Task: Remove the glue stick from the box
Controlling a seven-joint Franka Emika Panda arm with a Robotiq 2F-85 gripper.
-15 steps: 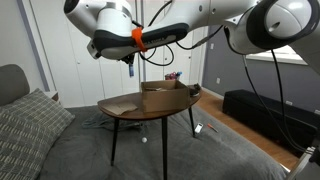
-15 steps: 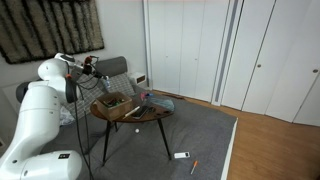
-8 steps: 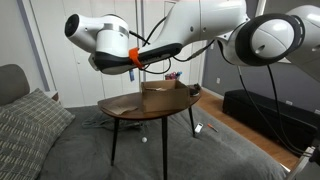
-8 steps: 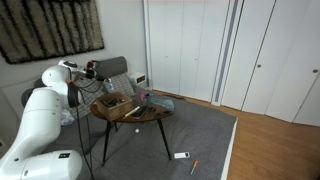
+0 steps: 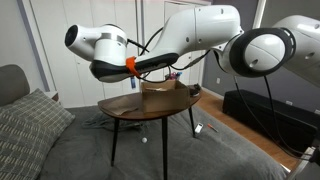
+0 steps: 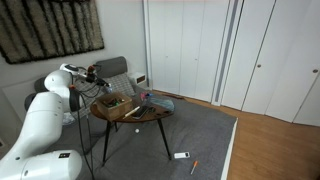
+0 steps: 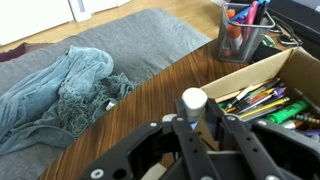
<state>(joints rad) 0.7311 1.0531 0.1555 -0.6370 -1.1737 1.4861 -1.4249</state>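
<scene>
In the wrist view my gripper is shut on the glue stick, a slim blue cylinder with a white cap that stands up between the fingers. It is held above the wooden tabletop, just left of the brown cardboard box, which holds several pens and markers. In both exterior views the gripper hangs over the table beside the box. The glue stick is small but can be made out in the first exterior view.
A silver-grey mesh pen cup full of pens stands behind the box. A teal cloth lies on the grey seat beyond the table's edge. The round table stands on thin legs. Small items lie on the carpet.
The arm has lowered with the glue stick held in the gripper, which stays shut over the table beside the box. Box and table have not moved.
</scene>
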